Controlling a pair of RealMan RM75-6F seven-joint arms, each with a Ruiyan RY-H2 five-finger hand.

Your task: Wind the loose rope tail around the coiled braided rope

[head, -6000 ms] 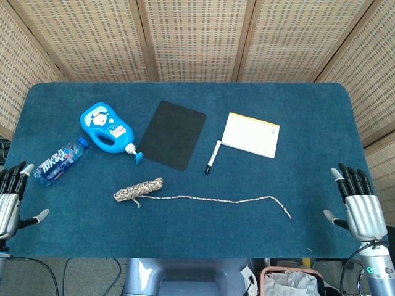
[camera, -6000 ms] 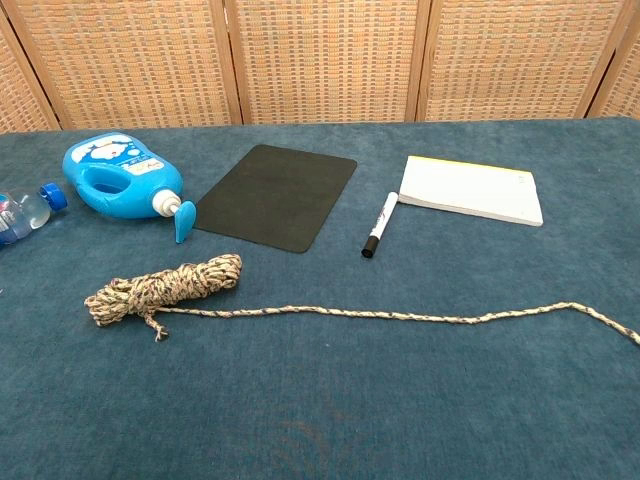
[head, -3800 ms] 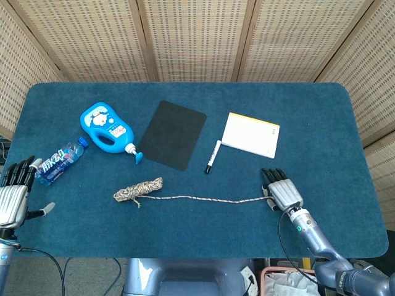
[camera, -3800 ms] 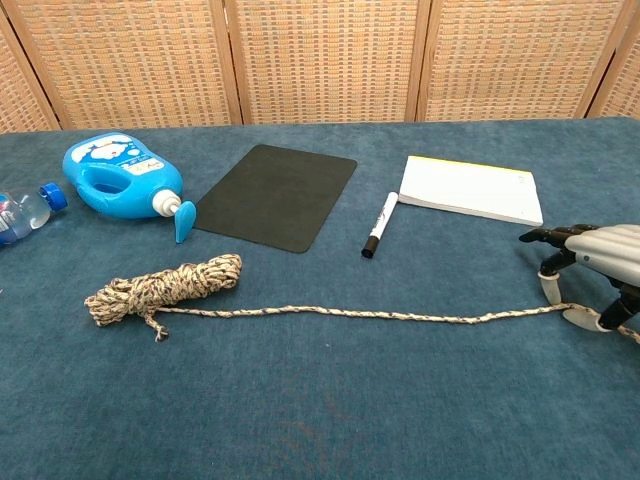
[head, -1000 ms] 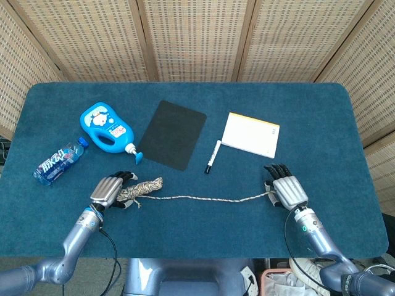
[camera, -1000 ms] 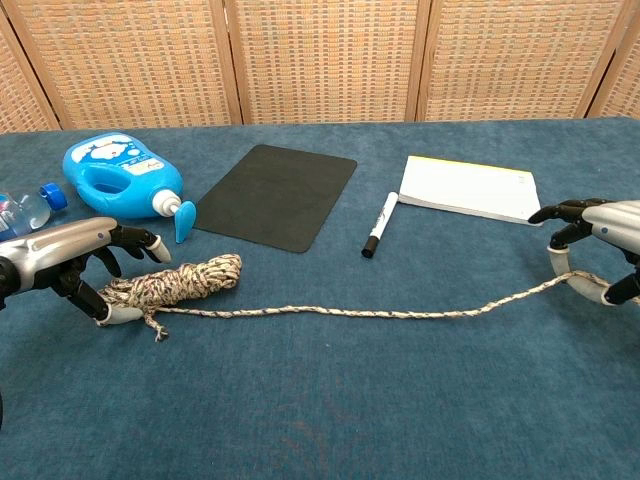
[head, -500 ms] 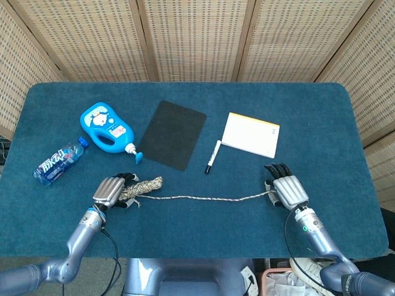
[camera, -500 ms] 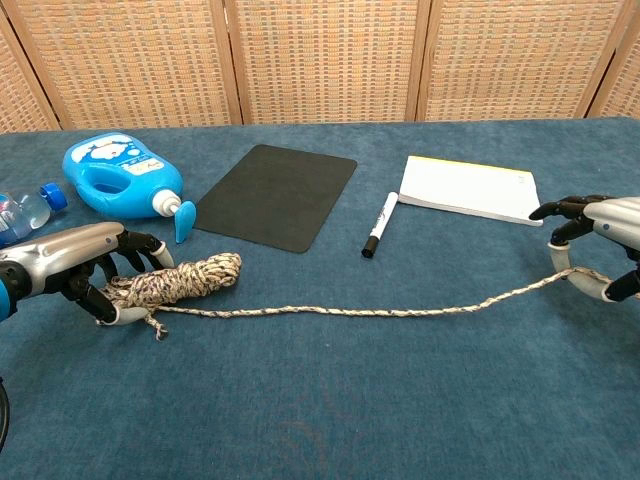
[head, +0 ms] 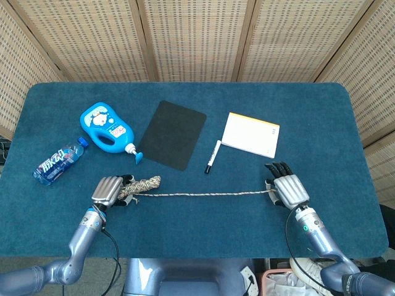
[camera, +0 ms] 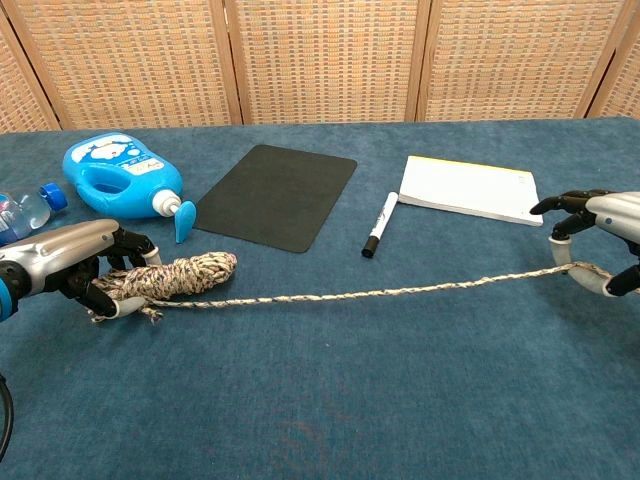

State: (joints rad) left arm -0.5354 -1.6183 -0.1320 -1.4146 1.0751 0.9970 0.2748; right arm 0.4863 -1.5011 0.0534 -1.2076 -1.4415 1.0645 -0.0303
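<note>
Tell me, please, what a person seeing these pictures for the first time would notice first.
Most likely the rope tail, stretched in a nearly straight line across the blue table. The right hand holds its far end and the left hand grips the coiled braided rope. Next, the bright blue detergent bottle at the back left, beside a black mat.

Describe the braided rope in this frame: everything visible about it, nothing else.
The braided rope is a mottled tan, cream and dark cord. One end is bundled into a short coil lying on the blue table cloth in front of the detergent bottle; the left hand grips the coil's outer end. From the coil a single loose tail runs nearly straight across the table to the right hand, which holds its far end. In the chest view the tail looks drawn taut, rising slightly toward the right.
</note>
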